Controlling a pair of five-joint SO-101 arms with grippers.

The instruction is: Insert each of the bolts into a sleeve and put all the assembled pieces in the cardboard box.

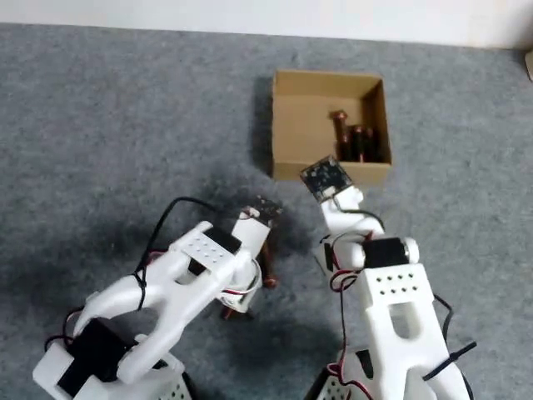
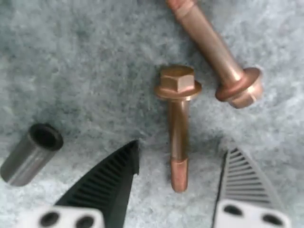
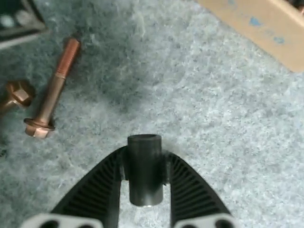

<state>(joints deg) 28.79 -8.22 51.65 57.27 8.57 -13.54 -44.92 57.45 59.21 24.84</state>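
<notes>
Far side: cardboard box (image 1: 291, 125) w/ assembled pcs (image 1: 354, 137) inside; left gripper (image 2: 183, 152), jaws apart, straddles a bolt (image 2: 178, 128), shank tip between the jaws, long axis in line w/ gripper, head pointing away; right gripper (image 3: 145, 159) clamped on a sleeve (image 3: 144, 175), open end forward

I can read no lettering, number or sign from here, the only print I make out being a few blue marks (image 3: 255, 22) on the outer wall of the cardboard box (image 3: 270, 29), too smeared to tell as letters.
</notes>
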